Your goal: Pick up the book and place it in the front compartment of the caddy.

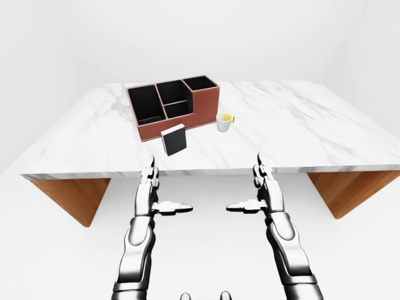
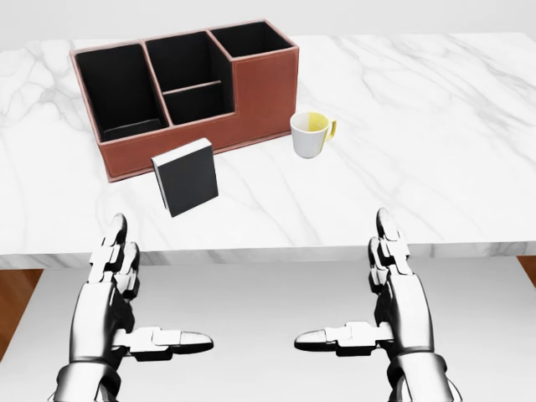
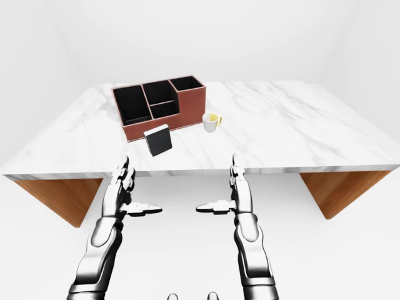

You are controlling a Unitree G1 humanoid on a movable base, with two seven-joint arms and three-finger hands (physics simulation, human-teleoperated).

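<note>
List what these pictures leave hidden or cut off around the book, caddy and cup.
- Book: only its dark cover and white page edge show; its far side and any title are unseen in every view.
- Caddy: its own walls hide much of the compartment floors.
- Cup: contents unreadable, too small.
- Table: head view crops its edges.
- Left hand and right hand: forearms cut off at the bottom.

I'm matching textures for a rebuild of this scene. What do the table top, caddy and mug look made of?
The table top looks like polished white marble, going by its grey veins, on orange-brown wood-grain supports. The caddy seems matte reddish-brown leather or leatherette with a pale stitched-looking edge and black lining. The mug appears glossy white ceramic, yellow inside.
</note>
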